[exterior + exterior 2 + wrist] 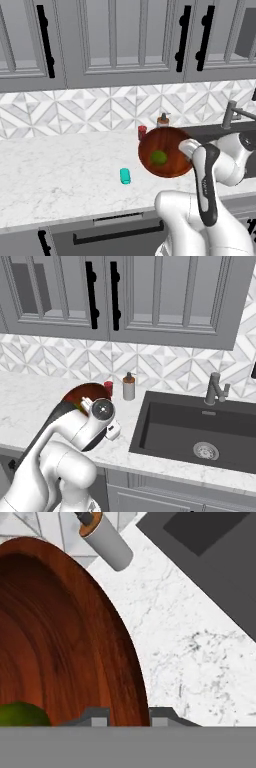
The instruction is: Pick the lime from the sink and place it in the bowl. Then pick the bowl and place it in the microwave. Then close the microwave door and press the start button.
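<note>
Bowl (167,152): glossy reddish-brown wood, wide and shallow, tilted up off the tabletop (60,175) left of the sink (200,431). Lime (159,158), yellow-green, sits inside. Gripper (129,718) jaws clamped on the bowl's rim.

arm bent low, pincer (129,716) clamped on the bowl (60,642) rim.

A: Even, soft light is falling everywhere, and the pale surface (60,170) is showing only faint shadows.

B: The bowl (60,642) is catching a mild sheen. Both base views are looking slightly soft and pixelated; the hand view is looking sharper.
</note>
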